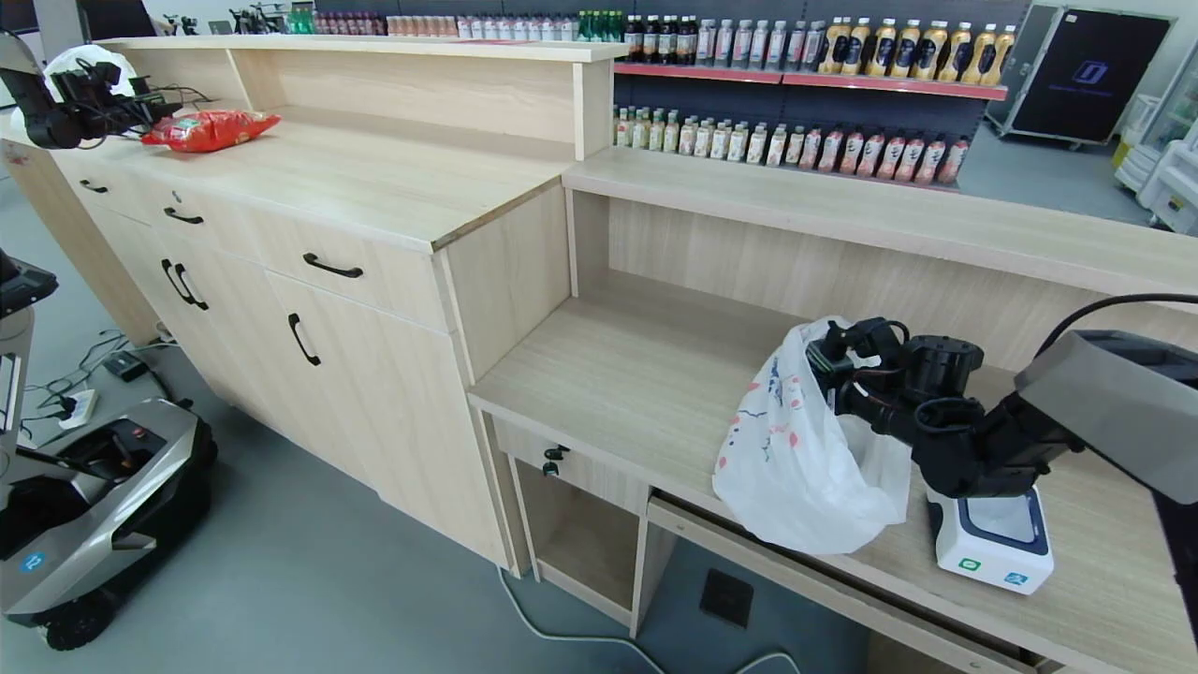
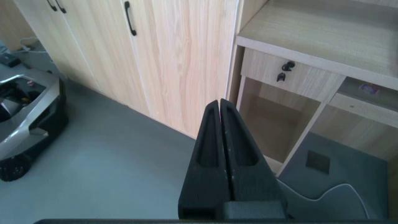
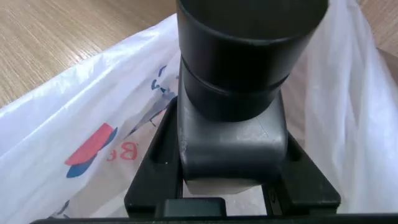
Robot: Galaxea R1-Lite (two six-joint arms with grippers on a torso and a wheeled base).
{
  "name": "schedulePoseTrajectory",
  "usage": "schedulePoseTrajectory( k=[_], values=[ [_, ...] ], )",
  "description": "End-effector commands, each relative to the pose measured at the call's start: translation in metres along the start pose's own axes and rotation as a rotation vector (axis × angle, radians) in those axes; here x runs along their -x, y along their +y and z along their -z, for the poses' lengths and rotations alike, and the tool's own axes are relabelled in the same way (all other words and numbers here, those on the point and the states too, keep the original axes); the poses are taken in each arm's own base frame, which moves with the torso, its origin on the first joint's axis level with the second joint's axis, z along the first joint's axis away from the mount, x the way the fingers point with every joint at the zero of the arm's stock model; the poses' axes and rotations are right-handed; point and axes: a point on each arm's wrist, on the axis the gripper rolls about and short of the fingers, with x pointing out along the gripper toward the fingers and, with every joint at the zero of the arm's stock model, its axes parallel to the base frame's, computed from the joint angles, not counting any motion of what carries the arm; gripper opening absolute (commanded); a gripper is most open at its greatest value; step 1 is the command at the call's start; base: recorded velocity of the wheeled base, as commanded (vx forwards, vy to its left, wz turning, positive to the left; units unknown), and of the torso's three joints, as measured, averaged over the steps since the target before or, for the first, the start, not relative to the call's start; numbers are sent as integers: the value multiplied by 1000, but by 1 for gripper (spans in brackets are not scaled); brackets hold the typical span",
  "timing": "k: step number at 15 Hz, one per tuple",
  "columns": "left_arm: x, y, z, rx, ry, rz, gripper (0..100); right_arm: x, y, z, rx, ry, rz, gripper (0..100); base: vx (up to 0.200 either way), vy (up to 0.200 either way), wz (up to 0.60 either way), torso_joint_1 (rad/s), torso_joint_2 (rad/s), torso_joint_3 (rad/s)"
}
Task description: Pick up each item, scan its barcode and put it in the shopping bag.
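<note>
A white plastic shopping bag (image 1: 796, 468) with red and blue print stands on the low counter. My right gripper (image 1: 833, 360) is at the bag's mouth, shut on a dark cylindrical item (image 3: 249, 74) with a grey lower part; the bag's film (image 3: 81, 130) lies right under it. The white barcode scanner (image 1: 994, 545) stands beside the bag, under my right arm. A red snack packet (image 1: 211, 129) lies on the high counter at the far left. My left gripper (image 2: 219, 106) is shut with nothing in it, pointing down over the grey floor in front of the cabinets.
A black arm of another machine (image 1: 56, 103) is next to the red packet. The cabinet doors (image 1: 309, 356) lie under the high counter and a keyed drawer (image 1: 554, 459) under the low one. A grey wheeled base (image 1: 84, 496) stands on the floor at left. Shelves of bottles (image 1: 796, 94) fill the back.
</note>
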Motion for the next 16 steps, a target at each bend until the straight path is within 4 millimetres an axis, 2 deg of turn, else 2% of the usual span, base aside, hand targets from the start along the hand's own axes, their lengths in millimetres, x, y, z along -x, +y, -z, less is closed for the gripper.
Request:
schedulePoseTrajectory(
  k=[1, 6, 8, 9, 15, 16],
  values=[
    [0, 0, 0, 0, 0, -1, 0, -12, 1, 15, 0, 10, -10, 0, 0, 0, 0, 0, 0, 0],
    [0, 0, 0, 1, 0, -1, 0, -24, 3, 24, -1, 8, -25, 0, 0, 0, 0, 0, 0, 0],
    [0, 0, 0, 0, 0, -1, 0, -26, 10, 26, 0, 4, -63, 0, 0, 0, 0, 0, 0, 0],
    [0, 0, 0, 1, 0, -1, 0, -27, 13, 26, 1, 5, -69, 100, 0, 0, 0, 0, 0, 0],
    [0, 0, 0, 0, 0, -1, 0, -27, 14, 24, 2, -1, -78, 100, 0, 0, 0, 0, 0, 0],
    [0, 0, 0, 0, 0, -1, 0, -25, 13, 15, 6, -17, -76, 100, 0, 0, 0, 0, 0, 0]
  ],
)
